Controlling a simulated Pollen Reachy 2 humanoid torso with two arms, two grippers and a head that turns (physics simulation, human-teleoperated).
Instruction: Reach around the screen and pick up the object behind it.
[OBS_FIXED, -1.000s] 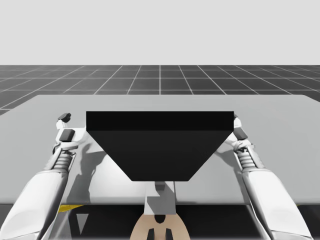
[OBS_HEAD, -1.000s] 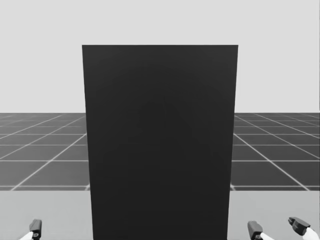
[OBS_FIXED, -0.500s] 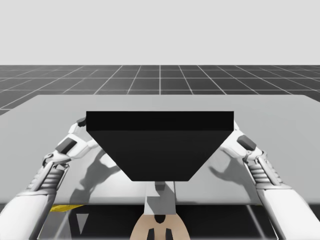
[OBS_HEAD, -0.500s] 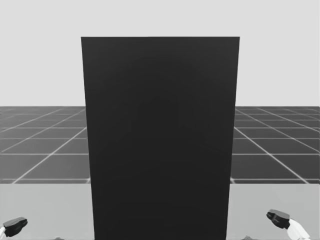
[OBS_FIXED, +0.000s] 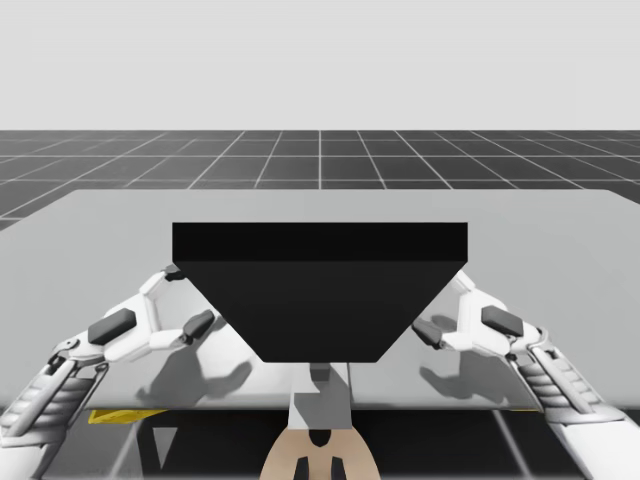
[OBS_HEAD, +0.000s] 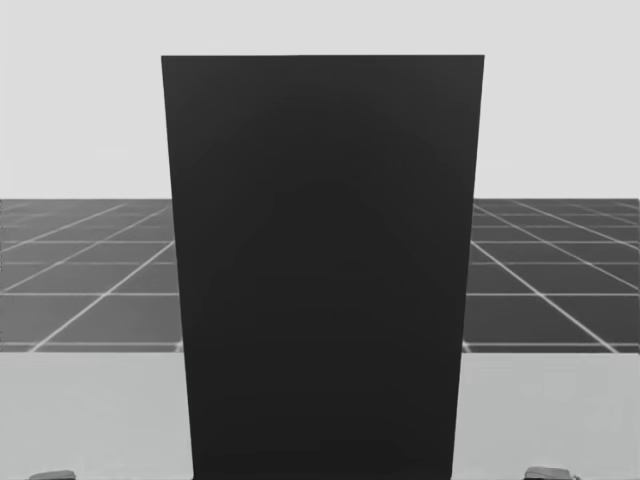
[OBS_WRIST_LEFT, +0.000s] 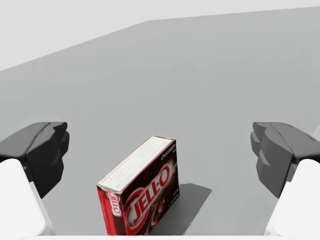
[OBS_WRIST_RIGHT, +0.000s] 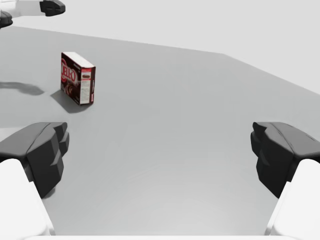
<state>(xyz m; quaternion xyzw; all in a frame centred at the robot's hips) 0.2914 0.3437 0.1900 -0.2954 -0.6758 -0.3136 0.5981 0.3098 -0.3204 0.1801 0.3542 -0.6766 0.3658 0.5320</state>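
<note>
Facing red box (OBS_WRIST_LEFT: 145, 200), left pincer (OBS_WRIST_LEFT: 162, 150) spread

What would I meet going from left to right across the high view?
white left gripper → flat black rectangular screen → white right gripper

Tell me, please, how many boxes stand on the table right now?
1. The dark red box stands upright on the table behind the screen, just ahead of my open left gripper. The screen may hide others.
</note>
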